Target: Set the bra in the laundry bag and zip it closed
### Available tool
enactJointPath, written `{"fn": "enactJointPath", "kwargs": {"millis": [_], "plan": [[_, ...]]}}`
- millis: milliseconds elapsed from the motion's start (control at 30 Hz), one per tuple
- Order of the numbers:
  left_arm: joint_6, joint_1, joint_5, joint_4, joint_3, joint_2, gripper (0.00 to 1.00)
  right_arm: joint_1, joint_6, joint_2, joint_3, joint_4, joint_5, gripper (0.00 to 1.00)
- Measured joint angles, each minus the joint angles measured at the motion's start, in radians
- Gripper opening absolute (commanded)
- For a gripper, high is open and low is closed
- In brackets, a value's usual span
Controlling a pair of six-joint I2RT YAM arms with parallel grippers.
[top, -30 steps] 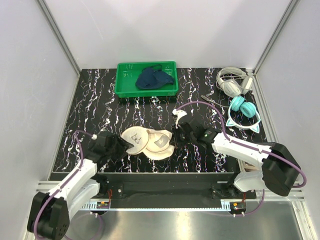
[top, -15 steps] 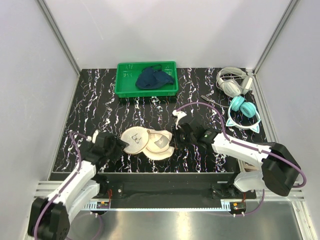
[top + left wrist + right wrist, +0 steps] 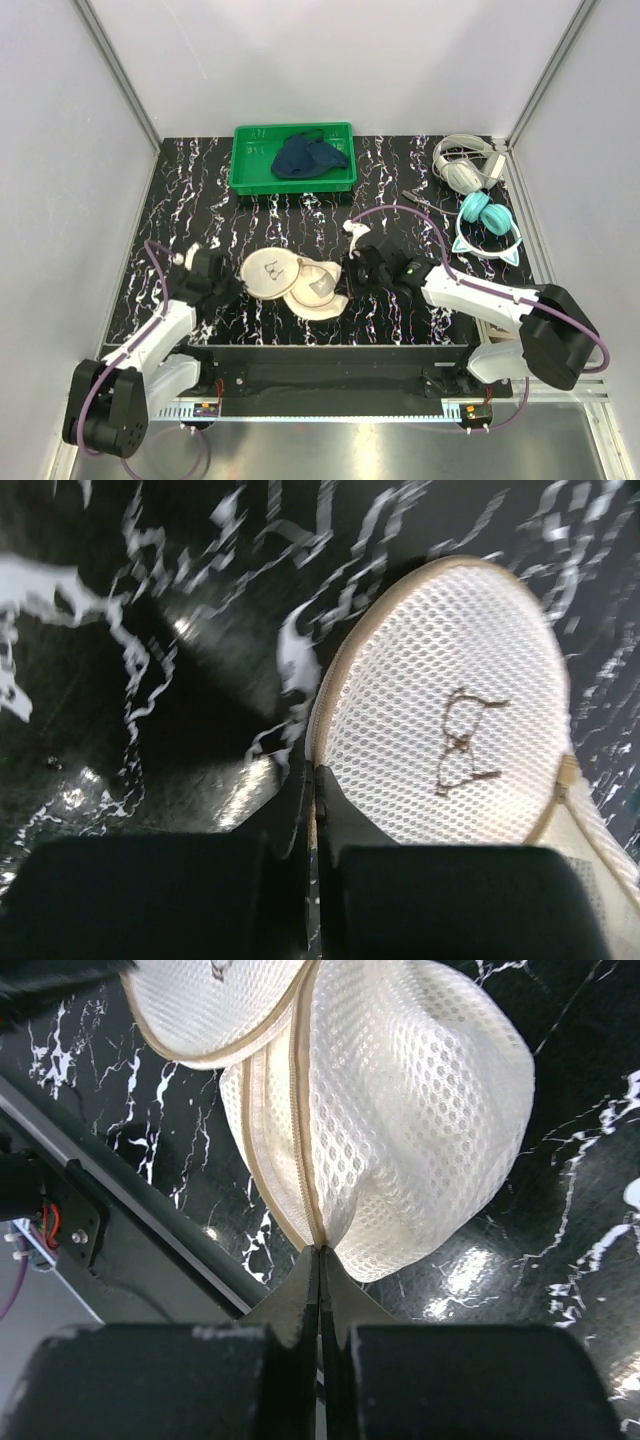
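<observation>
The cream mesh laundry bag (image 3: 318, 292) lies near the front of the table, its round flap with the black eyeglasses mark (image 3: 269, 270) folded out to the left. My left gripper (image 3: 236, 284) is shut on the flap's beige rim (image 3: 322, 695), and the mesh flap (image 3: 450, 670) covers the right part of that wrist view. Opposite it, my right gripper (image 3: 346, 276) is shut on the zipper rim (image 3: 300, 1110) of the bag's bulging body (image 3: 420, 1110). The dark navy bra (image 3: 308, 157) lies bunched in the green tray (image 3: 240, 172) at the back.
Grey headphones (image 3: 461, 166) and teal cat-ear headphones (image 3: 486, 218) lie at the back right. A small white piece (image 3: 357, 229) is part of the right gripper. Enclosure walls stand on both sides and behind, and a metal rail (image 3: 150, 1230) runs along the near edge.
My left gripper was open beside the bag and has shut on the flap's rim, and the left arm has drawn back to the left. The right arm has barely moved.
</observation>
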Motion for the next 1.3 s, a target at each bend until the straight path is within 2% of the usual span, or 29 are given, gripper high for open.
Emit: {"fn": "enactJointPath", "kwargs": {"millis": [167,300,433,467,500,567,667,867,1000,1233,1300], "plan": [[0.156,-0.003,-0.032,-0.130,0.229,-0.080,0.00,0.008,0.034,0.036,0.000,0.027,-0.029,0.00],[0.254,-0.056,-0.071,-0.203,0.438,-0.160,0.00,0.038,0.061,0.083,0.006,0.056,-0.042,0.00],[0.319,-0.174,-0.117,-0.271,0.539,-0.174,0.00,0.071,0.084,0.146,0.039,0.080,-0.076,0.35],[0.332,-0.212,-0.140,-0.293,0.554,-0.163,0.00,0.078,0.088,0.158,0.052,0.086,-0.084,0.52],[0.345,-0.247,-0.161,-0.316,0.569,-0.147,0.00,0.084,0.089,0.164,0.063,0.091,-0.090,0.64],[0.360,-0.283,-0.177,-0.352,0.591,-0.113,0.00,0.090,0.083,0.159,0.076,0.103,-0.080,0.81],[0.365,-0.294,-0.186,-0.394,0.623,-0.070,0.00,0.092,0.035,0.109,0.076,0.106,-0.038,0.99],[0.351,-0.295,-0.190,-0.421,0.687,-0.053,0.00,0.119,-0.138,0.026,0.152,0.116,0.071,1.00],[0.325,-0.295,-0.189,-0.425,0.708,-0.053,0.00,0.184,-0.262,0.031,0.174,0.203,0.109,1.00],[0.282,-0.295,-0.188,-0.432,0.712,-0.053,0.00,0.277,-0.425,0.181,0.172,0.495,0.148,1.00],[0.275,-0.295,-0.185,-0.433,0.712,-0.053,0.00,0.296,-0.445,0.256,0.195,0.540,0.190,0.92]]}}
